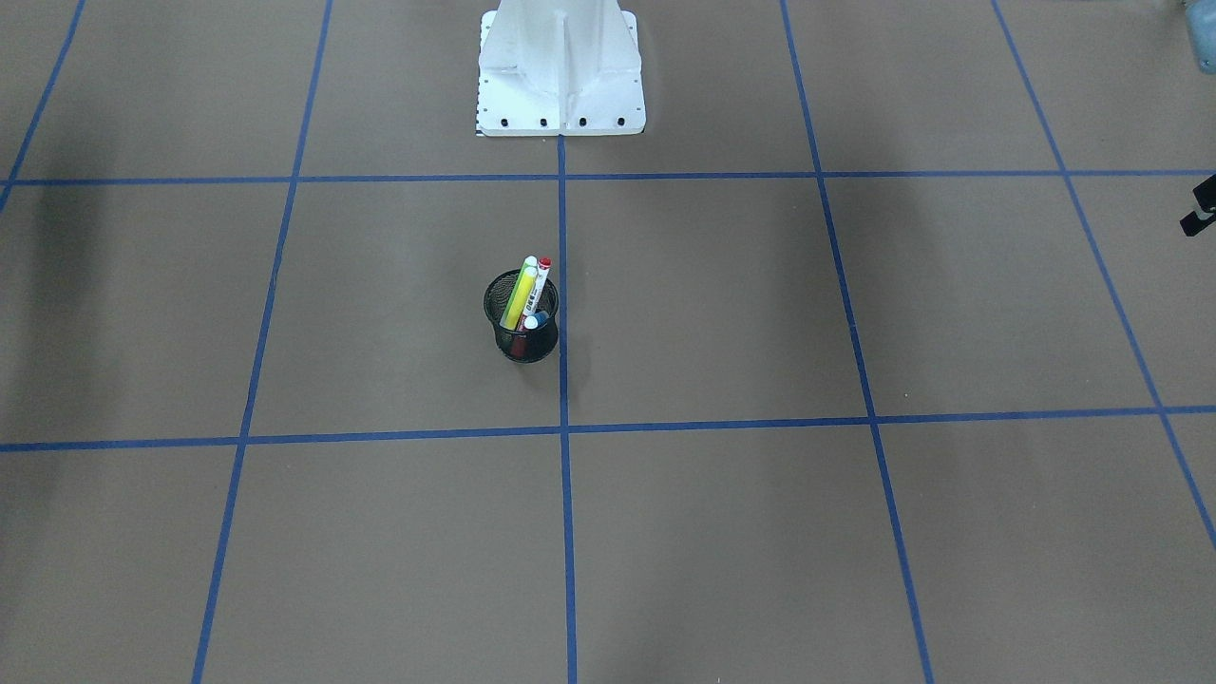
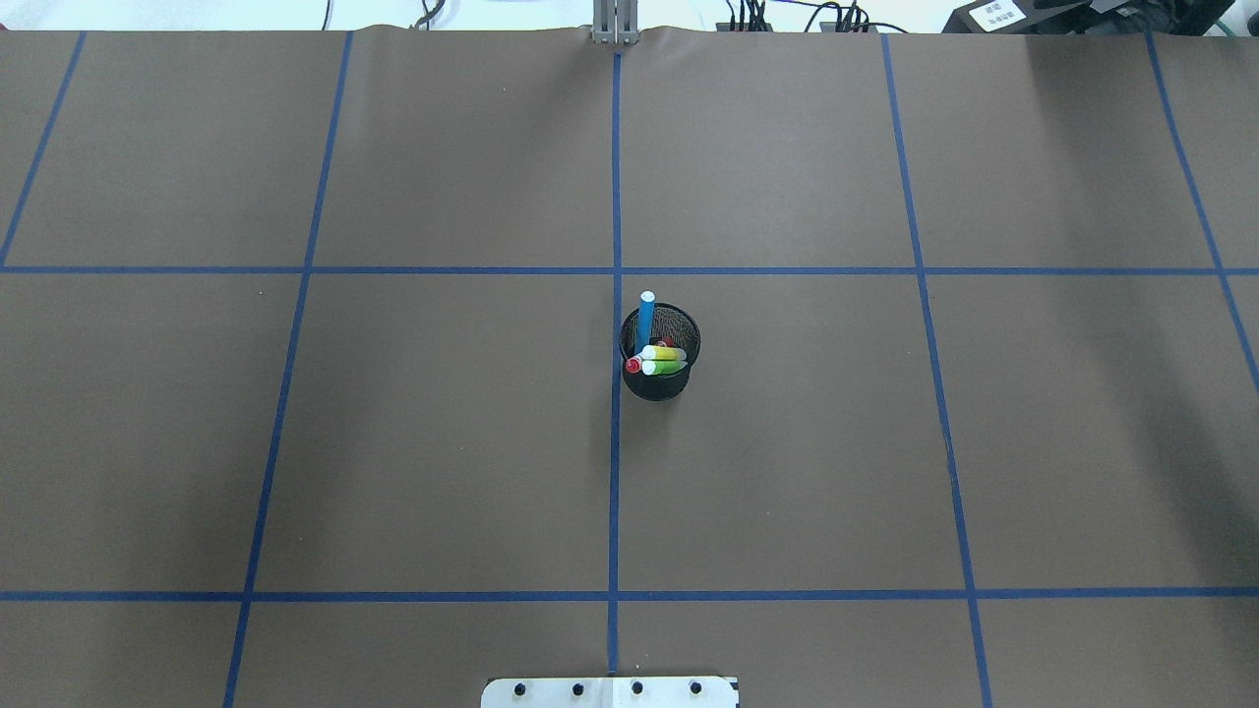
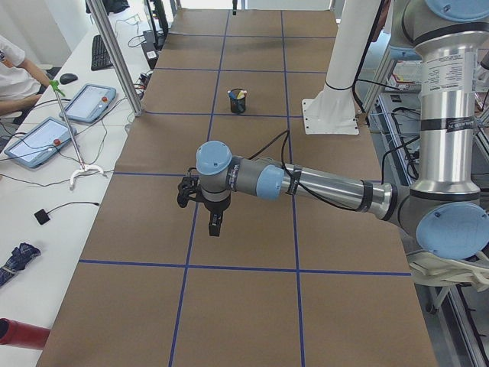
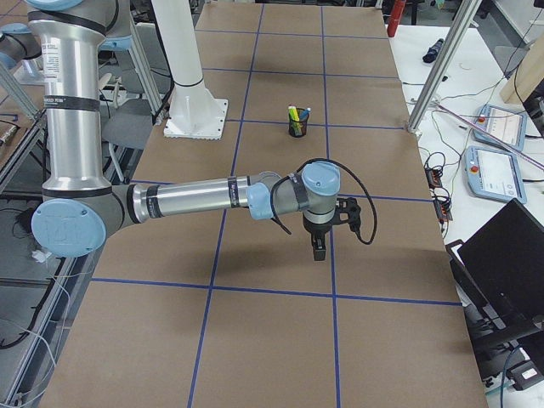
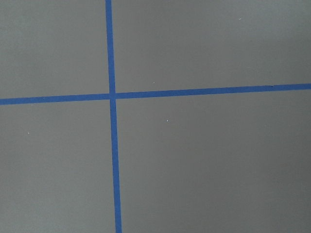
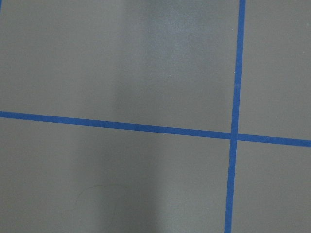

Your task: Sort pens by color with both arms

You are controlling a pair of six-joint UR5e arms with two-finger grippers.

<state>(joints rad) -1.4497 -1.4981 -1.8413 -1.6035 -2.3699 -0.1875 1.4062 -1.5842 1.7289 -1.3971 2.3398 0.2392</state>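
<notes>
Four pens stand in a black mesh cup (image 2: pixel 660 379) near the table's middle: a blue one (image 2: pixel 646 317), a yellow one (image 2: pixel 665 352), a green one (image 2: pixel 668 367) and a white one with a red end (image 1: pixel 541 274). The cup also shows in the front view (image 1: pixel 521 344). My left gripper (image 3: pixel 215 228) points down over the table's left end, far from the cup. My right gripper (image 4: pixel 318 252) points down over the right end, equally far. Both show only in side views, and both are open. The wrist views show only brown table and blue tape.
The white base mount (image 1: pixel 560 76) stands at the robot's edge of the table. Blue tape lines divide the brown surface. Side benches hold tablets (image 3: pixel 46 138) and a laptop (image 4: pixel 501 272). A person sits at the far left (image 3: pixel 11 73). Metal posts (image 3: pixel 118 53) stand along the table's edge.
</notes>
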